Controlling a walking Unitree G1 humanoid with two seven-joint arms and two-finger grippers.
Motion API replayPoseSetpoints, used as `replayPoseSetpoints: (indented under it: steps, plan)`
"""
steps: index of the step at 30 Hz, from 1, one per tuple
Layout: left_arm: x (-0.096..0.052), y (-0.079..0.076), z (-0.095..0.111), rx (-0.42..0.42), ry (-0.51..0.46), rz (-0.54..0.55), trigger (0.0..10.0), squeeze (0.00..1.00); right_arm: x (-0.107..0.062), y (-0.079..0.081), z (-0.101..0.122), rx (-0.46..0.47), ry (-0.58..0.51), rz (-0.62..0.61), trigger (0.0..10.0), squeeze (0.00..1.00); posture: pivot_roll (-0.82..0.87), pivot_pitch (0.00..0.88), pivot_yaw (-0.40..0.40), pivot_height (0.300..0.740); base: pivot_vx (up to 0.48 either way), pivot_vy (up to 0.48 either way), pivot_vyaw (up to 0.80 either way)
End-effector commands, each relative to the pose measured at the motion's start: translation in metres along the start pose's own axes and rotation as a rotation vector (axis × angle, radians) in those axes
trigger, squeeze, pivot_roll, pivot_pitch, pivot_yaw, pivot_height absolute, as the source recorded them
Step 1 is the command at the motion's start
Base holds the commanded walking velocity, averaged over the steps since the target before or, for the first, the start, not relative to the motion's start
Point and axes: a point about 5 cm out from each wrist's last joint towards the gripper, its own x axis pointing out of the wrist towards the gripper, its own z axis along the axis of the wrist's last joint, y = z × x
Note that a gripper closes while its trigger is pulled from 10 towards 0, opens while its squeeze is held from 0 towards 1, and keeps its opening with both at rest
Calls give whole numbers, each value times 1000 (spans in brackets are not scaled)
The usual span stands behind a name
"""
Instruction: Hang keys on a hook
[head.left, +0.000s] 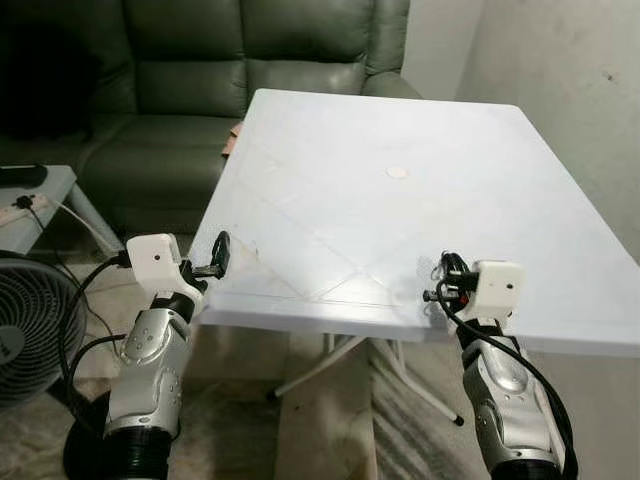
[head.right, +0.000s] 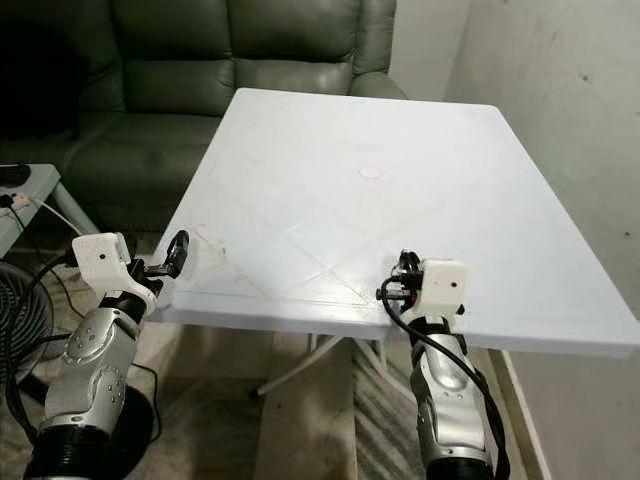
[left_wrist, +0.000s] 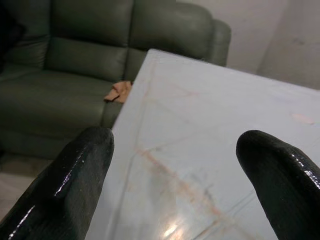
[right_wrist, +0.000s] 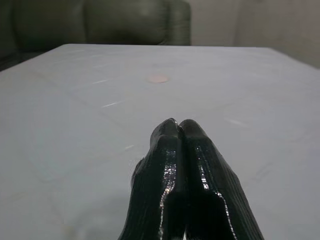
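Note:
My left gripper (head.left: 218, 255) hovers at the near left corner of the white table (head.left: 400, 230), its two black fingers (left_wrist: 80, 170) spread open with nothing between them. My right gripper (head.left: 452, 268) rests over the table's near edge, right of the middle. Its fingertips (right_wrist: 172, 131) are pressed together and shut, holding nothing. A small round pale disc (head.left: 397, 172) lies at the table's centre.
A dark green sofa (head.left: 200, 80) stands behind the table, with a small orange cloth (left_wrist: 119, 91) on its seat. A fan (head.left: 25, 330) and a low side table (head.left: 45, 195) with cables stand on the left. A wall (head.left: 570, 90) runs along the right.

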Motion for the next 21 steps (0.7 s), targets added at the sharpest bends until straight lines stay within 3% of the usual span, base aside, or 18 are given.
replayPoseSetpoints:
  steps: [1, 13, 21]
  plan:
    - [3, 2, 5, 12, -21, 2, 10000, 0, 2, 1, 0, -5, 3, 7, 10000, 0, 8, 0, -9, 740, 0, 0, -781]
    - [18, 2, 21, 31, -65, -22, 10000, 0, 15, -8, 14, -43, -36, -3, 10000, 0, 4, 0, -6, 740, 0, 0, -781]
    - [18, 11, 26, 53, -71, -15, 10000, 0, 19, -11, 16, -58, -39, 0, 10000, 0, 18, 0, -6, 740, 0, 0, -777]
